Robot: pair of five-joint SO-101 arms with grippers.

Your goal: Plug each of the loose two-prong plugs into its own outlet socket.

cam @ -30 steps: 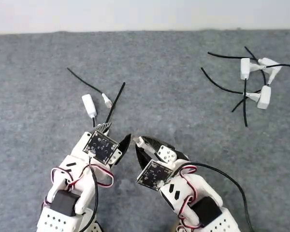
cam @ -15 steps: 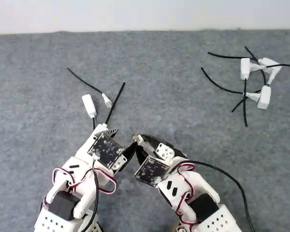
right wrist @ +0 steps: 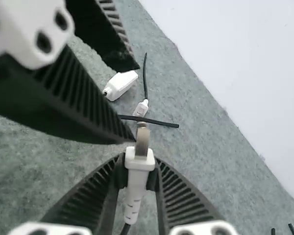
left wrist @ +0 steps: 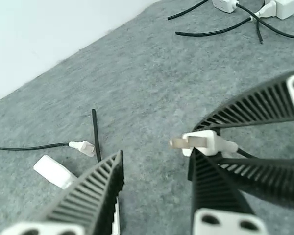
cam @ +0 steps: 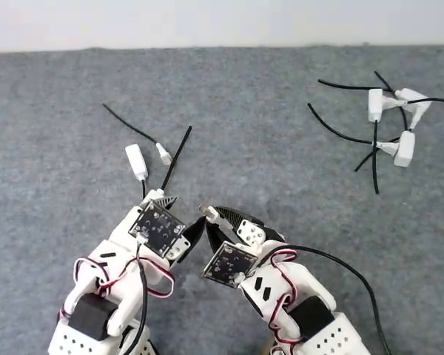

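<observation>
Your right gripper [right wrist: 137, 165] was closed on a white two-prong plug [right wrist: 138, 159]. Its ribbed black fingers [right wrist: 99, 193] pressed the moulded plastic body from both sides, and the flat metal prongs pointed forward past the fingertips. Your left gripper [left wrist: 156, 166] was partly open and held nothing. The held plug sat just in front of its gap, near one of its fingers.

Ahead of the left gripper, a white oblong socket [cam: 136, 161] with rounded corners lay on the mat, and just beside it a small white plug [cam: 163, 154] on a thin black cable. Well apart from both grippers, forward and to the right, there was a cluster of white plugs and sockets [cam: 391, 122] with crossing black cables.

The surface was a grey felt-like mat [cam: 266, 111] with a rough fibre texture, ending at a plain white wall [cam: 207, 22].

The cable of the held plug was mostly hidden behind the fingers. In the cluster I could not tell which pieces were joined.
</observation>
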